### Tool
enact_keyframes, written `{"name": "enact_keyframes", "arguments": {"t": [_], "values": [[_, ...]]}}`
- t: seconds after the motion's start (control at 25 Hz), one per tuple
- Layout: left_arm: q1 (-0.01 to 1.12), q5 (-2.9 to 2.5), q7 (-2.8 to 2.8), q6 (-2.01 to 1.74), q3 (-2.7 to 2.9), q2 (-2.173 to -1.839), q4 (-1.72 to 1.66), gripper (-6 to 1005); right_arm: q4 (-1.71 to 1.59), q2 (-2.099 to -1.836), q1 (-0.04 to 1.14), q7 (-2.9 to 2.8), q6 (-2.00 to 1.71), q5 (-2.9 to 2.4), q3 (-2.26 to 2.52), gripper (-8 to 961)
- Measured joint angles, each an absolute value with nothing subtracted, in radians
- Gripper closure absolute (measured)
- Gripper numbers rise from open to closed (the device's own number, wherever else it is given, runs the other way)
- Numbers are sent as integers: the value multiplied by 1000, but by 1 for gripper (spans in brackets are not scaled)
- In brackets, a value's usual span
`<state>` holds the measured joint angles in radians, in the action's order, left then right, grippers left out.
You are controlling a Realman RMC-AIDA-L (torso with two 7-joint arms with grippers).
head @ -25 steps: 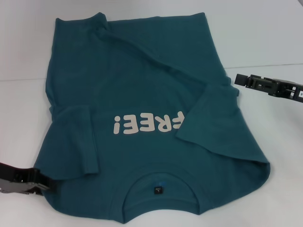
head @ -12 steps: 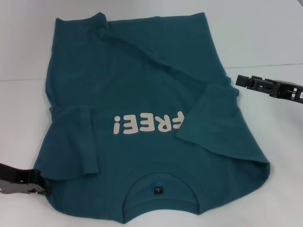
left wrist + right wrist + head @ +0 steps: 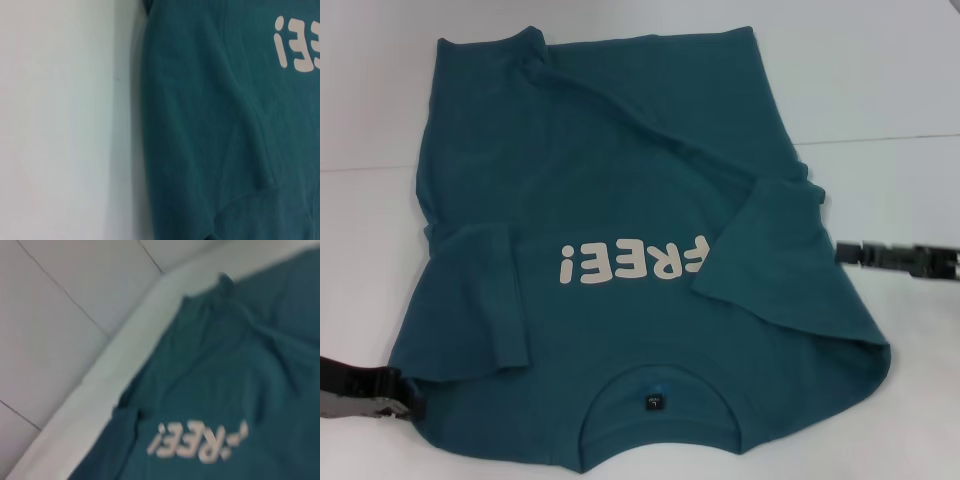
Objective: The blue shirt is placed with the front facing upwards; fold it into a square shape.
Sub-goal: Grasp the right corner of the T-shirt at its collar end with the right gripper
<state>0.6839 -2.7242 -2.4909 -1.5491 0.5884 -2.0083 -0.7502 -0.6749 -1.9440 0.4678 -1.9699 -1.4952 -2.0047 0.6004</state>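
Observation:
The blue shirt (image 3: 620, 170) lies flat on the white table, collar (image 3: 660, 435) nearest me, its cream "FREE!" print (image 3: 632, 262) facing up. Both short sleeves are folded inward over the body. My left gripper (image 3: 408, 402) is low at the shirt's near left corner, by the shoulder edge. My right gripper (image 3: 845, 252) hovers just off the shirt's right edge, beside the folded sleeve. The left wrist view shows the shirt's edge (image 3: 210, 125) and part of the print. The right wrist view shows the shirt (image 3: 225, 390) from above.
The white table (image 3: 880, 80) shows on all sides of the shirt, with a thin seam line (image 3: 890, 137) across it. The right wrist view shows the table's edge and tiled floor (image 3: 60, 315) beyond.
My right gripper has moved nearer to me and slightly outward along the shirt's right side. My left gripper has drawn back a little to the left. The shirt has not moved.

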Motion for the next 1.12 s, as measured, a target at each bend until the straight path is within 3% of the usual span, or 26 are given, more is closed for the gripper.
{"name": "enact_keyframes", "arguments": {"t": [0.32, 0.44, 0.64, 1.12], "values": [[675, -2721, -2484, -1552, 587, -2008, -752, 973, -666, -1879, 410, -2145, -1559, -2059, 595, 58], [674, -2717, -2480, -1553, 587, -2008, -752, 973, -659, -1867, 400, -2181, -1572, -2085, 595, 66], [674, -2715, -2476, -1556, 588, -2009, -752, 973, -655, -1878, 411, -2235, -1564, -2172, 596, 137], [679, -2715, -2471, -1556, 593, -2010, -750, 972, -554, -1898, 497, -2241, -1440, -2285, 606, 207]]}}
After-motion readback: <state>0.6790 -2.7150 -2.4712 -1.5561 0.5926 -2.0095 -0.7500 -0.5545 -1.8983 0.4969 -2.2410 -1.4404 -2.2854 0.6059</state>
